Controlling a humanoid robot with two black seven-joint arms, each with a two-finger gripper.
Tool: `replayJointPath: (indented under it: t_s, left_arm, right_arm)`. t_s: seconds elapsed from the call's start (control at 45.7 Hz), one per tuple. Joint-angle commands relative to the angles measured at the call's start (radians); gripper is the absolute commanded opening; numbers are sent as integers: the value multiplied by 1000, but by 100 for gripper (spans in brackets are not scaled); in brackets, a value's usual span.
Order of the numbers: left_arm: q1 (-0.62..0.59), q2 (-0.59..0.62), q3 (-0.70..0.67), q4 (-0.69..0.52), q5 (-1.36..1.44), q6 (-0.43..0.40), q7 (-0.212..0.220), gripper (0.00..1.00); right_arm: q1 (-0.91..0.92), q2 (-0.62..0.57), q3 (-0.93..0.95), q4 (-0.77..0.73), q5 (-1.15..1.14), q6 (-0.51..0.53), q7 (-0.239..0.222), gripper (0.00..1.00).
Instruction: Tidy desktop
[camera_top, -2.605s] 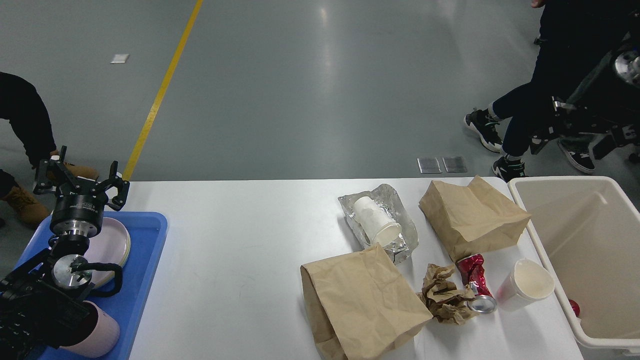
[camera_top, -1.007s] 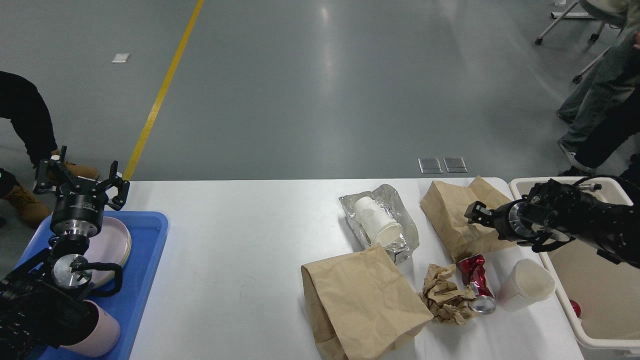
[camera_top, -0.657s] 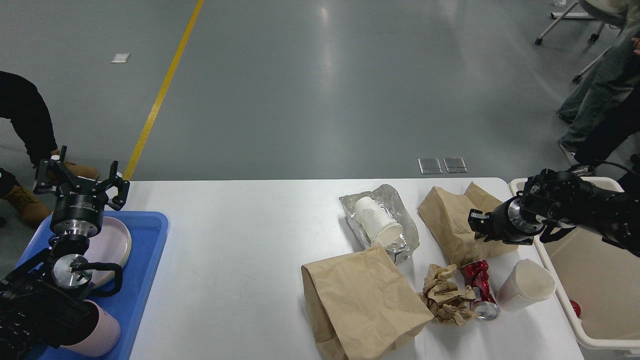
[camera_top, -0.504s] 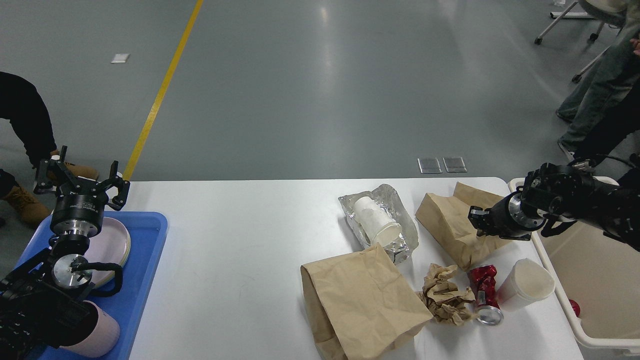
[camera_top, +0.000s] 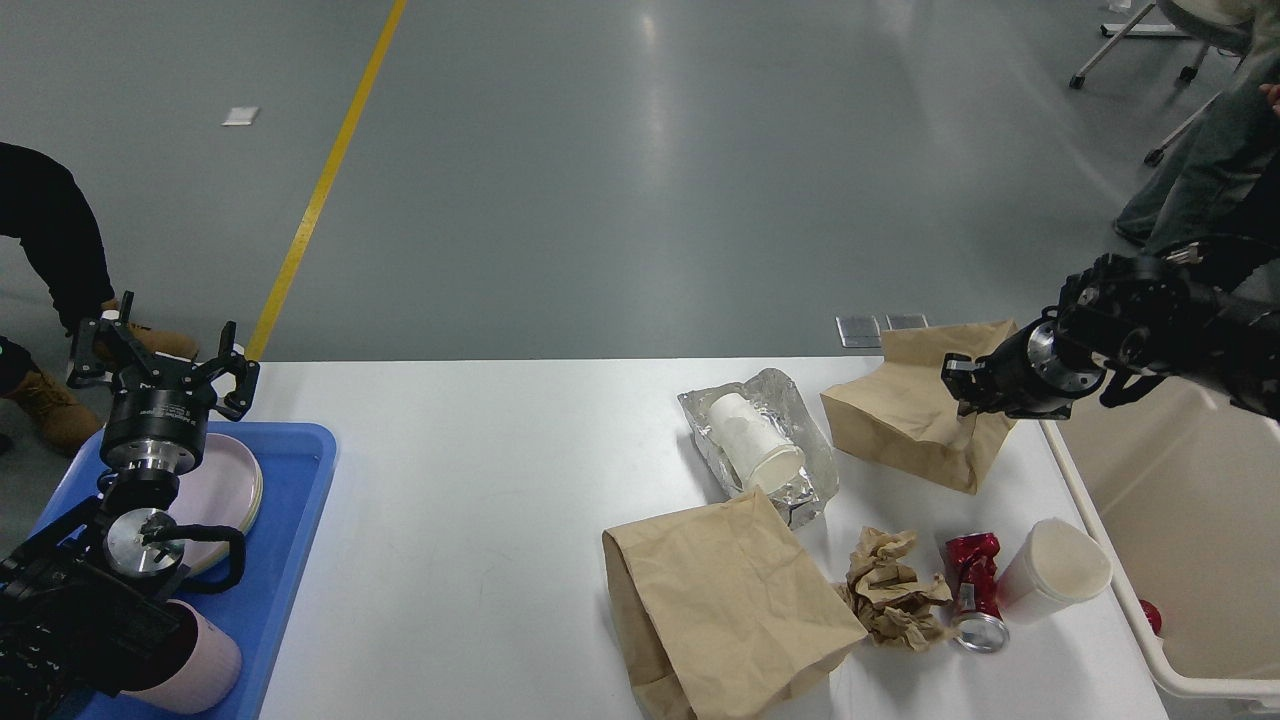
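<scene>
Head view: the white desk (camera_top: 480, 470) fills the lower half of the picture, and litter is gathered on its right part. The right gripper (camera_top: 962, 385) is seen at the near-right edge of the far paper bag (camera_top: 915, 415), whose right end is raised off the desk; the fingers are judged to be closed on that edge, though they show small and dark. The beige bin (camera_top: 1105, 560) lies just to the right of the bag, so a short carry rightward over the rim is judged to be what the coming move turns on. The bag's long axis runs roughly left to right, slightly tilted.

The left gripper (camera_top: 160, 370) is held well apart, above the blue tray (camera_top: 300, 500), with its fingers spread and nothing between them. The right arm is clearly the nearer one to the litter.

A crushed red can (camera_top: 972, 580) lies beside a white cup (camera_top: 1052, 580); no brand or writing can be read on anything.
</scene>
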Motion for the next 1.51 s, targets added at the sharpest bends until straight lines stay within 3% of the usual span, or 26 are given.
replayJointPath:
  t_s: [0.0,0.175,0.482,0.657,0.876,1.073,1.292,1.489]
  left_arm:
    - [0,0,0,1,0,0,0,96]
    - [0,0,0,-1,0,0,0,96]
    - [0,0,0,-1,0,0,0,96]
    - [0,0,0,1,0,0,0,96]
    - [0,0,0,-1,0,0,0,96]
    - [0,0,0,1,0,0,0,96]
    - [0,0,0,1,0,0,0,96]
    - [0,0,0,1,0,0,0,96]
  right_arm:
    - [130,-58,-46,25,-28,128,1,0]
    - [391,-109,-202,98,-63,356,3,0]
    - [721,-89,-414,106,-164,358,1,0]
    - [761,-35,-483,109,-247,358,1,0]
    - [768,-49,-495,106,-286,358,0,0]
    - [709,-158,-579,92,-332,358,-2,0]
    - [442,-360,-627,55,-315,358,0,0]
    - [83,-419,-506,-12,-312,30,0,0]
